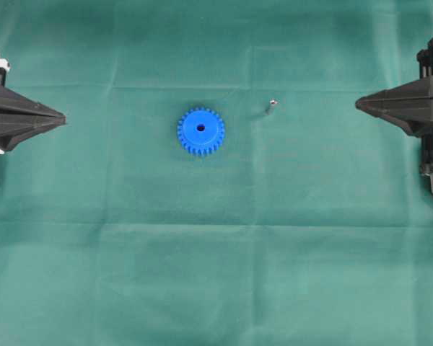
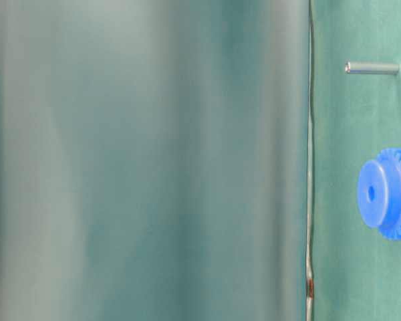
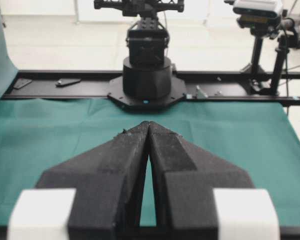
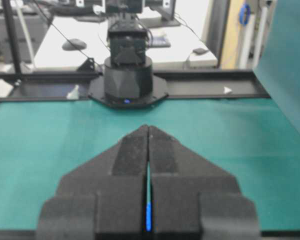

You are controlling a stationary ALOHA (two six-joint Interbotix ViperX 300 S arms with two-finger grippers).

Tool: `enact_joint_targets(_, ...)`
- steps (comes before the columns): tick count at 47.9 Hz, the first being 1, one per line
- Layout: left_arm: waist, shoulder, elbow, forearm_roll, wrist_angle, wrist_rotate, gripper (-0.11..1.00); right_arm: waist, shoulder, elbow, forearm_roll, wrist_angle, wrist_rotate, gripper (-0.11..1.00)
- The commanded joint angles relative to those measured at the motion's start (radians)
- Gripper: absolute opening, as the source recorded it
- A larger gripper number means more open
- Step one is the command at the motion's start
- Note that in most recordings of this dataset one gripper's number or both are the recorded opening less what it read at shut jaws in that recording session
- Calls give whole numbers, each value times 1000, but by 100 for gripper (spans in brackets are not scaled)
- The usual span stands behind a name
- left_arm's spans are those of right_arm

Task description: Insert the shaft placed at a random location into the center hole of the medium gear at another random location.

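Blue medium gear (image 1: 200, 131) flat on green table (image 1: 216, 274), center hole (image 1: 200, 127) facing up, ready for insertion. Shaft (image 1: 270, 107) standing upright just right of gear, apart from it, ungrasped. Left claw (image 1: 60, 115) and right claw (image 1: 359, 104) parked at table edges, fingertips pressed together, empty, touching nothing.
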Motion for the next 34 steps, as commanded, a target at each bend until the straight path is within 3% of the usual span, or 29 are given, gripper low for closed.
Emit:
enact_joint_targets(1, -2, 6, -25, 3, -2, -2, 0, -18, 31, -28, -2, 2, -12, 1)
enact_joint_targets(7, -2, 6, -26, 3, -2, -2, 0, -49, 87, -29, 0, -6, -12, 2)
enact_joint_targets(10, -2, 6, -26, 3, -2, -2, 0, -67, 120, -28, 2, -17, -12, 10)
enact_joint_targets(14, -2, 6, -25, 3, -2, -2, 0, -92, 170, -26, 3, -37, -12, 28)
enact_joint_targets(24, -2, 6, -26, 3, -2, -2, 0, -141, 328, -34, -2, -77, -20, 86)
enact_joint_targets(34, -2, 6, -25, 3, -2, -2, 0, -195, 517, -37, 5, -161, -18, 82)
